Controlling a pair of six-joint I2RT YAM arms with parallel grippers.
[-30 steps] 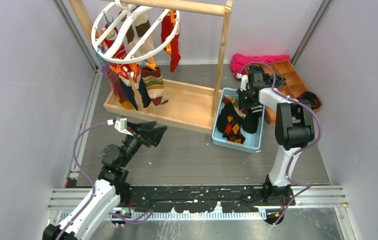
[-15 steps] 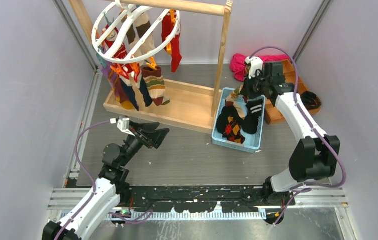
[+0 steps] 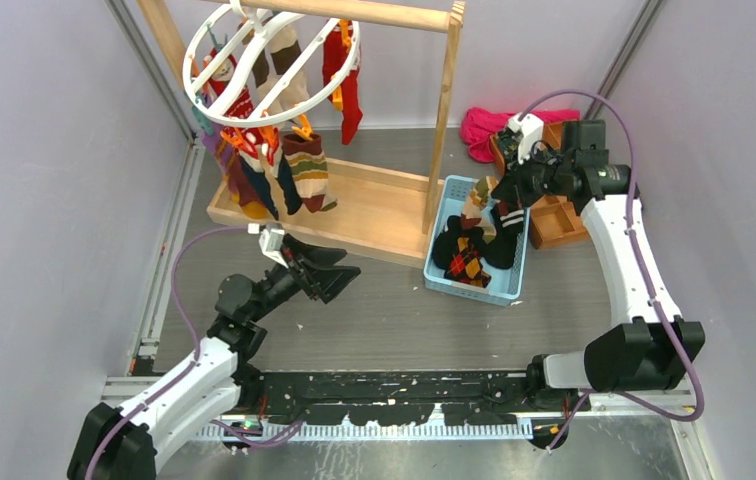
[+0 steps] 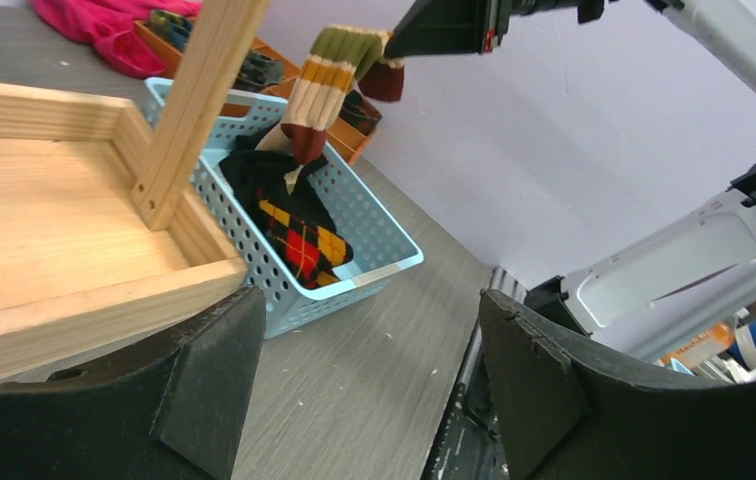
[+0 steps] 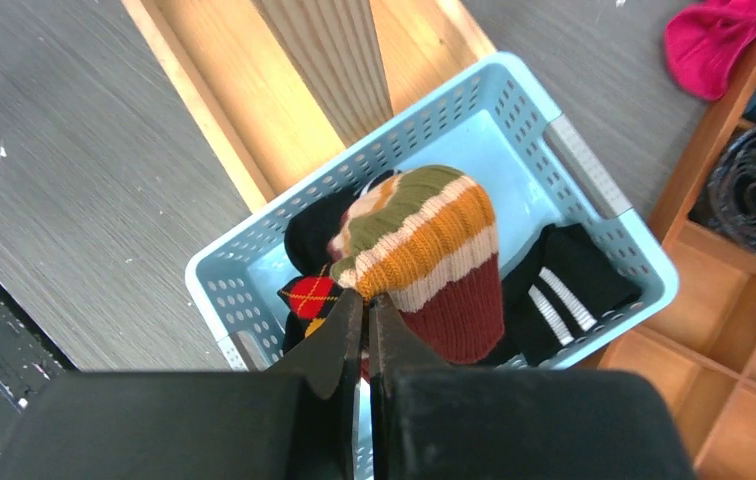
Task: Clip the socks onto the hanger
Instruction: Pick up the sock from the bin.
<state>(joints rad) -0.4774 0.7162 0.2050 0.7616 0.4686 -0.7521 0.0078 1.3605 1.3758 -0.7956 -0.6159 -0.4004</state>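
A sock striped green, orange, white and maroon (image 5: 424, 250) hangs over the blue basket (image 5: 574, 160), pinched at its edge by my right gripper (image 5: 366, 298), which is shut on it. From above, the sock (image 3: 474, 205) dangles below the right gripper (image 3: 507, 190) over the basket (image 3: 509, 285), with its toe near the black and argyle socks inside. The round white clip hanger (image 3: 254, 60) hangs from the wooden rod at the back left with several socks clipped on. My left gripper (image 3: 339, 270) stands open and holds nothing, well above the floor, facing the basket (image 4: 384, 270) and the hanging sock (image 4: 319, 85).
The wooden rack's base tray (image 3: 374, 215) and its upright post (image 3: 442, 130) stand between the hanger and the basket. A pink cloth (image 3: 494, 122) and an orange compartment box (image 3: 559, 215) with rolled socks lie at the back right. Walls close in on both sides.
The right arm has swung up, lifting the striped sock out of the basket. The left gripper has moved a little to the right, toward the basket.
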